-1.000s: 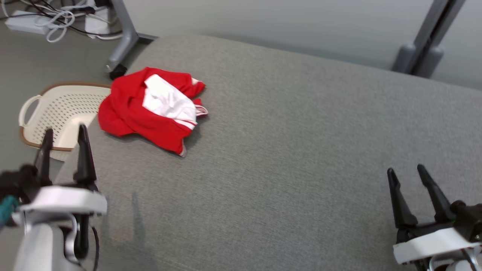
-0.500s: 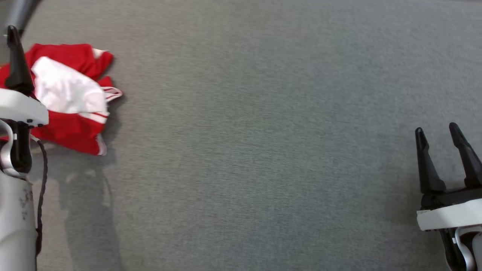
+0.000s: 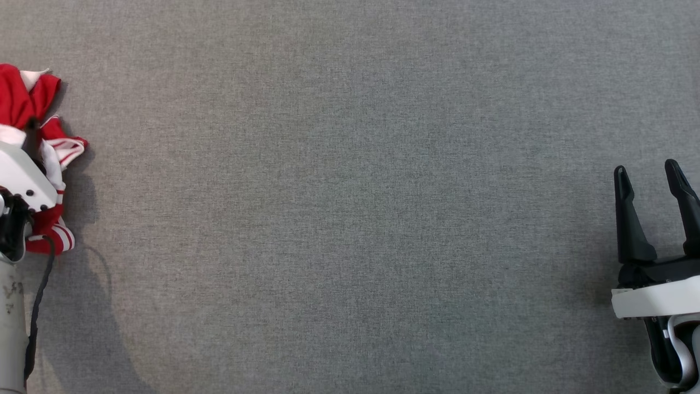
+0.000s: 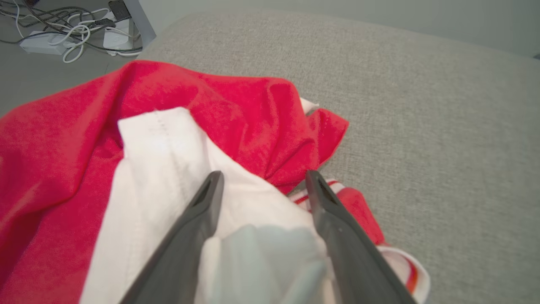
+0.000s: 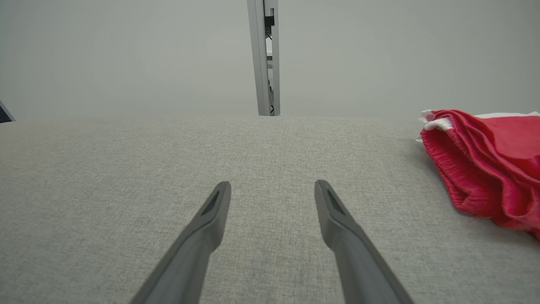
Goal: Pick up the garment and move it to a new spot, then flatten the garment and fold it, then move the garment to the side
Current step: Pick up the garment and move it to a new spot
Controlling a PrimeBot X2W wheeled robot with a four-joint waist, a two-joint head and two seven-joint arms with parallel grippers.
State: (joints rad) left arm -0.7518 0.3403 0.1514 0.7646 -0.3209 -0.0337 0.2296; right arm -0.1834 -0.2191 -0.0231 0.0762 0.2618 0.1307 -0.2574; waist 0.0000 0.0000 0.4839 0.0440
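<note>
Head view: grey woven fabric covers the counter (image 3: pixel 350 197) edge to edge. The red and white garment (image 3: pixel 22 98) lies bunched at the far left, cut off by the frame and partly covered by the left arm (image 3: pixel 11 306). The right tool (image 3: pixel 645 167) hovers at the lower right, fingers wide, nothing between them.

Left wrist view: the garment sits near the counter's corner. Beyond it lies grey floor (image 4: pixel 50 80), with a tangle of cables (image 4: pixel 76 38) and the foot of a metal post (image 4: pixel 135 17). The left tool (image 4: pixel 261 179) stands wide over the white panel. A pale blurred fold lies between its fingers, but whether they touch the cloth I cannot tell.

Right wrist view: bare counter runs to a plain pale wall (image 5: pixel 126 55), with one upright metal bar (image 5: pixel 265 59) behind. Another red and white cloth shows at the right edge, cut off and well apart from the fingers.
</note>
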